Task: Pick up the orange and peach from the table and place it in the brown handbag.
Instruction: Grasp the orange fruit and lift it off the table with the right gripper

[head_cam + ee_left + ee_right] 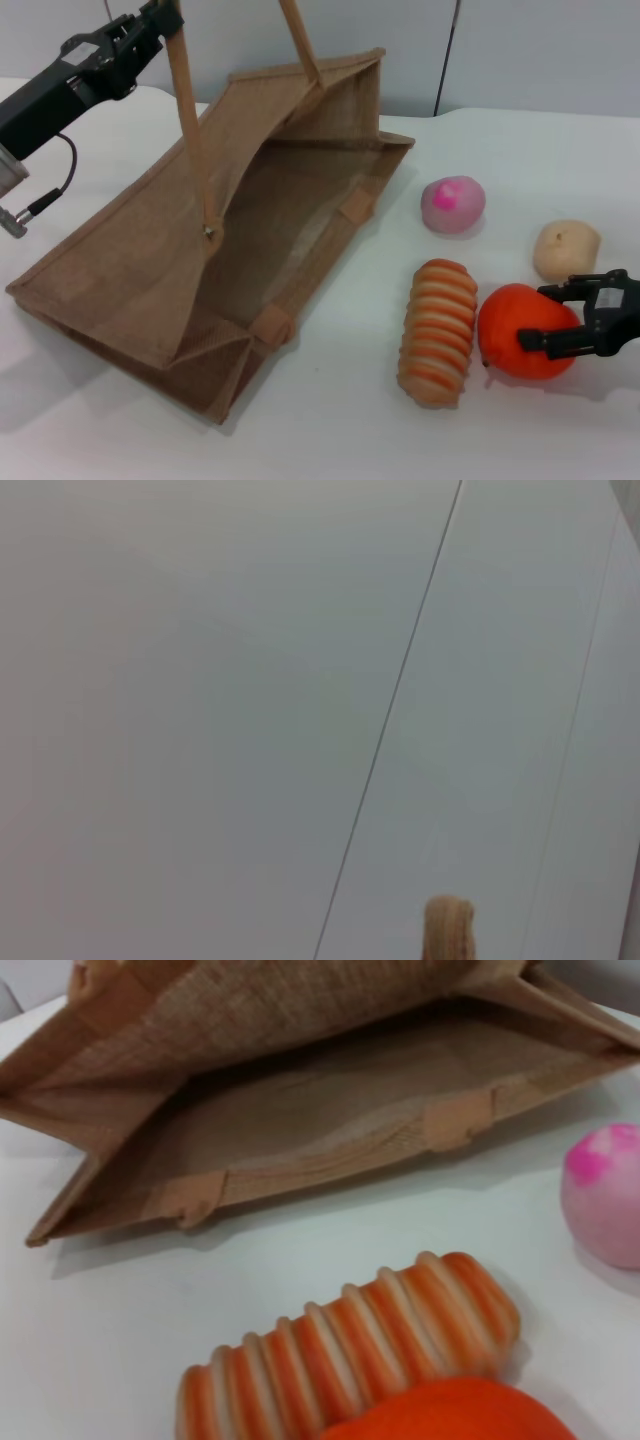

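Note:
The orange (515, 325) sits on the white table at the front right; its top shows in the right wrist view (460, 1415). My right gripper (535, 316) reaches in from the right, its fingers open at the orange's far and near sides. The peach (453, 204) lies behind it, apart, and also shows in the right wrist view (608, 1195). The brown handbag (130, 270) lies tilted with its mouth open toward the fruits (300, 1110). My left gripper (160, 18), at the top left, holds one handle (190, 130) up, and the handle's tip shows in the left wrist view (448, 930).
A ribbed orange-and-tan striped oblong item (438, 330) lies between the orange and the bag's mouth, touching the orange (350, 1350). A pale beige roundish fruit (566, 249) lies just behind my right gripper. A wall stands behind the table.

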{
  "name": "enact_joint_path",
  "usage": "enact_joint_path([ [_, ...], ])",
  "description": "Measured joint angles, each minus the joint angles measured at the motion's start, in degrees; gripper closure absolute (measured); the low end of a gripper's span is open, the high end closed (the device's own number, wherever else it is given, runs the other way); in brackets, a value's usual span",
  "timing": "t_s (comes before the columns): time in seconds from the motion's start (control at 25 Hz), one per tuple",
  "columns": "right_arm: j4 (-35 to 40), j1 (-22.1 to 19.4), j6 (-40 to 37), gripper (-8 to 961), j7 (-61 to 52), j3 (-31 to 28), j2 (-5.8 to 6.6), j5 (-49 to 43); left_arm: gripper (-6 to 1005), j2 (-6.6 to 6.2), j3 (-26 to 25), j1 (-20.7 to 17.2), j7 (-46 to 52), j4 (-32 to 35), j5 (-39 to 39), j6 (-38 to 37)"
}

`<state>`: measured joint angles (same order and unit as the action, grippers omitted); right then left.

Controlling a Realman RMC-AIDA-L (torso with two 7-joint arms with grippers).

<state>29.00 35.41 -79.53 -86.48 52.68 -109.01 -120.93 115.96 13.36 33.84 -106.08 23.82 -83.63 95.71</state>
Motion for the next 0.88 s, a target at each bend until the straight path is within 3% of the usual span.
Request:
enact_joint_path([
  [0.36,0.35,0.09,-0.28,141,-0.58,0.20,-0.07,-0.79,886,0.05,0.00,0.00,0.00,0.00,-0.05,0.00],
  [0.56,0.88,0.10,-1.48,351,-0.65,0.23,-0.06,-0.83,885,0.06,0.00,0.00,0.00,0.00,-0.05,0.00],
  [0.88,1.47,0.08,-3.15,428,-0.14,-0.08,-0.04,-2.89,886,0.06,0.00,0.00,0.00,0.00,-0.05,0.00],
])
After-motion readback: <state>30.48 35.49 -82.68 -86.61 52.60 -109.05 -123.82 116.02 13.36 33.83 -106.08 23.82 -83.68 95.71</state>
